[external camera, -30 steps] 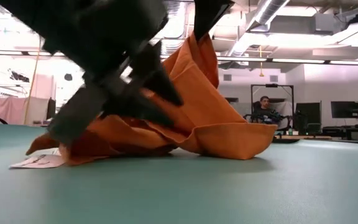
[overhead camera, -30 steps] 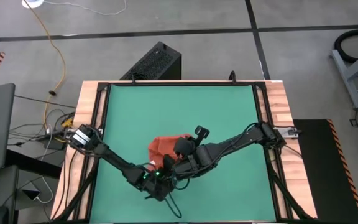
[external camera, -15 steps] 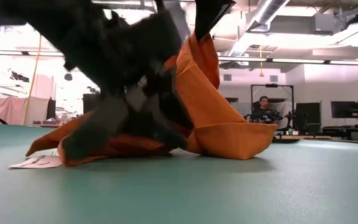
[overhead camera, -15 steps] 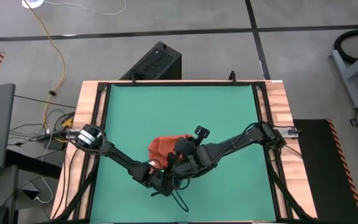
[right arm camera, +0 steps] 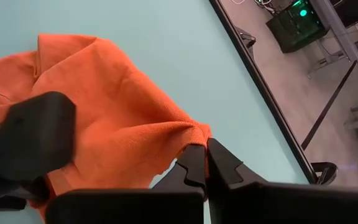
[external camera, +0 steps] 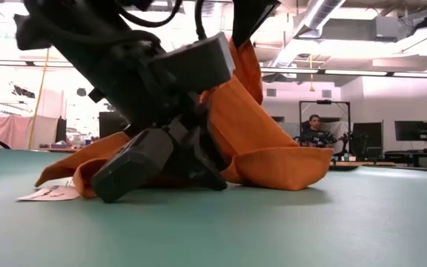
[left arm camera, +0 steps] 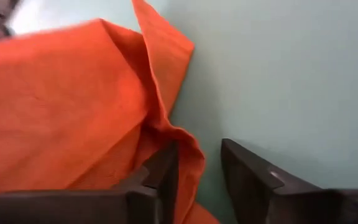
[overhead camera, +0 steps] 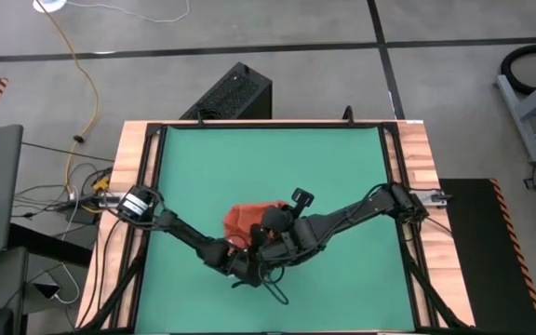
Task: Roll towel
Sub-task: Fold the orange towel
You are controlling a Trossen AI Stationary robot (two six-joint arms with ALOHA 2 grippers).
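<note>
The orange-red towel (overhead camera: 246,220) lies bunched on the green mat (overhead camera: 277,167), left of the middle. Its white tag (external camera: 47,194) rests flat on the mat. My right gripper (right arm camera: 204,144) is shut on a raised peak of the towel, above the heap. My left gripper (left arm camera: 197,146) is low at the towel's near side (overhead camera: 247,263) and tips down toward the mat. Its fingers are open and stand on either side of a folded edge (left arm camera: 188,158) of the towel. My right gripper pinches a bunched peak of the towel (right arm camera: 193,132) between its two fingertips, slanting down from the table's right. That peak is lifted (external camera: 237,55); the cloth hangs from it in a slope, and its lower folds (external camera: 273,167) lie on the mat. My left gripper has one finger (left arm camera: 165,168) right beside the folded edge; I cannot tell whether it touches the cloth.
Wooden strips (overhead camera: 138,158) frame the mat. A black box (overhead camera: 235,93) stands beyond the far edge. A dark cable loop (overhead camera: 273,293) lies near the front. A person (external camera: 316,130) sits in the room behind. Bare mat spreads far and right.
My left gripper has moved toward the towel, away from the near edge and to the right. It has sunk close to the mat and rolled about its own line. The towel and my right gripper have kept still.
</note>
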